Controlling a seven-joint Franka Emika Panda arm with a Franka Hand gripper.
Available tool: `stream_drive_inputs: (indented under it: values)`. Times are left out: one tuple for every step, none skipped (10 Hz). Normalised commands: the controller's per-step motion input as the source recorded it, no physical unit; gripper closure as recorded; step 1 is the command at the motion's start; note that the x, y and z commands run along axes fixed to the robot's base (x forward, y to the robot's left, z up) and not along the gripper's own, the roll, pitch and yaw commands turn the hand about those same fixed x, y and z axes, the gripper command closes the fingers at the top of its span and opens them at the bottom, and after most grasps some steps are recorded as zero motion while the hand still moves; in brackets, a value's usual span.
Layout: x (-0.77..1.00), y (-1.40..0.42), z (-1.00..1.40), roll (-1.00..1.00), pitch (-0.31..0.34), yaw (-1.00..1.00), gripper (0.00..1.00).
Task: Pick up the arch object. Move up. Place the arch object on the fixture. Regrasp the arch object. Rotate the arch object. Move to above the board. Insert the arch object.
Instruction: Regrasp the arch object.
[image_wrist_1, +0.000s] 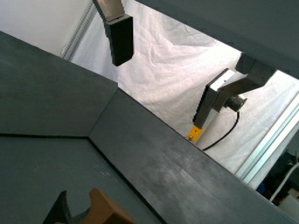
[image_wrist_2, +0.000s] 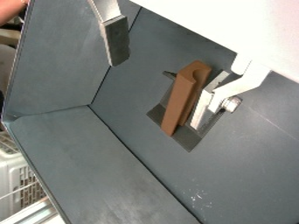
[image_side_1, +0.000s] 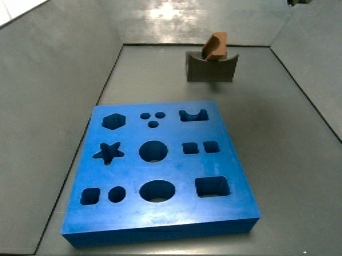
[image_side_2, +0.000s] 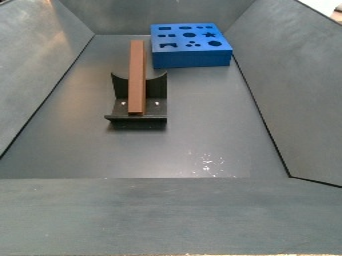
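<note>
— Jaws: can their state be read? Two fingers are shown wide apart in each wrist view, so the gripper (image_wrist_2: 176, 48) can be told to be open; nothing is seen held, and it hangs well above the floor, absent from both side views

— Where is the wooden bar found?
— The wooden bar (image_side_2: 136, 72) is seen resting in the scoop of the dark block (image_side_2: 136, 105), lying along it and overhanging toward the far side, well apart from the blue board (image_side_1: 163, 165)

— How much of the job is judged done?
— Picking up, lifting and setting down on the block appear finished. Regrasping, rotating, travel over the board and insertion into the arch notch (image_side_1: 195, 115) are judged still left

— What is given by one view only?
— The bar's full length is shown in a side view (image_side_2: 136, 72); in a wrist view it is barely caught at the edge (image_wrist_1: 107, 208). The board's holes are laid out clearly in a side view only
</note>
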Motion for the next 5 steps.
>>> stream_drive_inputs:
  values:
    - [0.39,-0.05,-0.03,0.13,0.066,0.11,0.00]
    - [0.15,0.05,-1.00,0.11,0.137,0.16,0.00]
    - [0.15,0.05,-1.00,0.11,0.135,0.17,0.00]
    - [0.17,0.04,-1.00,0.12,0.091,0.20,0.00]
    - [0.18,0.03,-1.00,0.11,0.068,0.20,0.00]
